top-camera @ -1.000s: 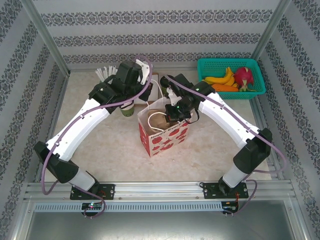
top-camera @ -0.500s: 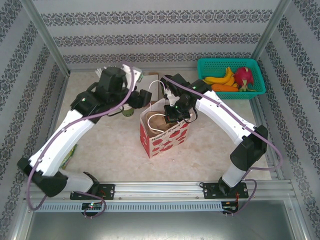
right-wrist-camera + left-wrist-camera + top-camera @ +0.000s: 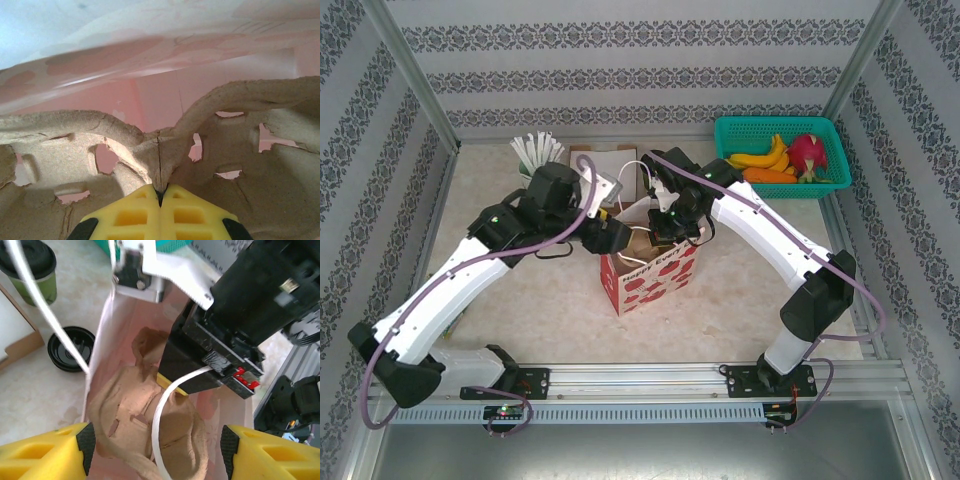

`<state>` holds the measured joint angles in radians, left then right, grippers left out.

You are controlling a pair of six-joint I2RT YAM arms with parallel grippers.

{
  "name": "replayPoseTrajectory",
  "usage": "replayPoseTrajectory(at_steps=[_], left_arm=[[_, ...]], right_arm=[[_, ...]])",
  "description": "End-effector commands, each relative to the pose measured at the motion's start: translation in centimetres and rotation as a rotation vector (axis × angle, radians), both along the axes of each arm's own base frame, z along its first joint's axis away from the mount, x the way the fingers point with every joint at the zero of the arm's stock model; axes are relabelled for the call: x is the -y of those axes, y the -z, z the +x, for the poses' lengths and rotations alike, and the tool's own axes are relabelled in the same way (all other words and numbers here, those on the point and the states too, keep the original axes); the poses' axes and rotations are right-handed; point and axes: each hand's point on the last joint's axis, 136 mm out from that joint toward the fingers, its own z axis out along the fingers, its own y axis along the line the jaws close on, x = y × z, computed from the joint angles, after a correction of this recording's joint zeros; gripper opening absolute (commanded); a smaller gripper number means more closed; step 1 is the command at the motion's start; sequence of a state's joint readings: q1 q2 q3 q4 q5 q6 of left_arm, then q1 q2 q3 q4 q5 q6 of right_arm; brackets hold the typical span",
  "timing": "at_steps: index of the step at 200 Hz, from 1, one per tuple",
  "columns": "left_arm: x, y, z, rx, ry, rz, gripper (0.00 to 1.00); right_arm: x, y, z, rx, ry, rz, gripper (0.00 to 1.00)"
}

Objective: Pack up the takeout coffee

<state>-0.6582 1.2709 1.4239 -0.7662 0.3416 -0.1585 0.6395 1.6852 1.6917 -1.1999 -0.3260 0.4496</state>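
The left gripper (image 3: 156,445) hangs just above the mouth of the paper bag (image 3: 100,335). Its yellow fingers are spread wide with nothing between them. Right beneath it, down in the bag, lies a brown pulp carrier (image 3: 125,420), and one white handle strap (image 3: 167,400) loops across the opening just ahead of the fingers.

A little further on, the right gripper (image 3: 161,192) is sunk into the bag. Its fingers are pressed tight together on the carrier's middle ridge, as far as I can make out, pinning it and holding the bag steady.

Beyond the bag wall, off to the left of the open hand, a loose black lid (image 3: 70,347) lies on the table. Further out the same way stands the takeout coffee (image 3: 27,270), upright with its lid on and well apart from both hands.

So to my eye the packing has hardly begun: the bag is readied and the cup is not yet picked up. Next, the left hand has to close at the mouth of the bag. The cup must later be brought over level and lowered into a carrier well, clear of the strap and the other gripper.
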Motion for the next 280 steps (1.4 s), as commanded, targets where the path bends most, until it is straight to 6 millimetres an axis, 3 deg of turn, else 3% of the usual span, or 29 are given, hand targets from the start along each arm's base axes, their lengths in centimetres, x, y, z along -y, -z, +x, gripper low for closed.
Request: replayPoseTrajectory(at_steps=[1,14,36,80,90,126,170,205,242,280], left_arm=[[-0.2,1.1,0.1,-0.033,-0.030,0.070,0.69],[0.2,1.5,0.2,-0.045,-0.019,0.082,0.68],[0.9,1.7,0.0,-0.054,0.018,0.076,0.57],[1.3,0.5,-1.3,-0.013,0.093,0.023,0.13],[1.3,0.3,-1.9,-0.001,0.125,0.011,0.07],[2.7,-1.5,-6.0,0.068,0.368,-0.063,0.00],[5.3,-1.6,-8.4,0.051,0.598,-0.017,0.00],[6.2,-2.9,-7.5,0.156,0.616,-0.010,0.00],[6.0,-3.5,-6.4,0.229,0.561,-0.002,0.00],[6.0,-4.8,-6.7,0.275,0.557,-0.060,0.00]], right_arm=[[-0.2,-0.9,0.0,0.023,0.016,0.012,0.00],[-0.2,-1.0,0.1,0.026,0.016,0.010,0.00],[-0.1,-1.0,0.2,0.030,0.023,0.011,0.00],[-0.2,-1.1,0.3,0.012,0.062,0.024,0.00],[-0.4,-1.3,0.3,-0.010,0.085,0.033,0.00],[-0.3,-1.2,0.4,-0.060,0.139,0.027,0.00],[-0.5,-0.9,0.9,-0.088,0.173,0.020,0.00],[-0.6,0.1,1.0,-0.088,0.172,-0.006,0.00],[1.0,1.1,1.2,-0.019,0.145,-0.114,0.00],[1.2,2.2,1.1,0.012,0.094,-0.137,0.00]])
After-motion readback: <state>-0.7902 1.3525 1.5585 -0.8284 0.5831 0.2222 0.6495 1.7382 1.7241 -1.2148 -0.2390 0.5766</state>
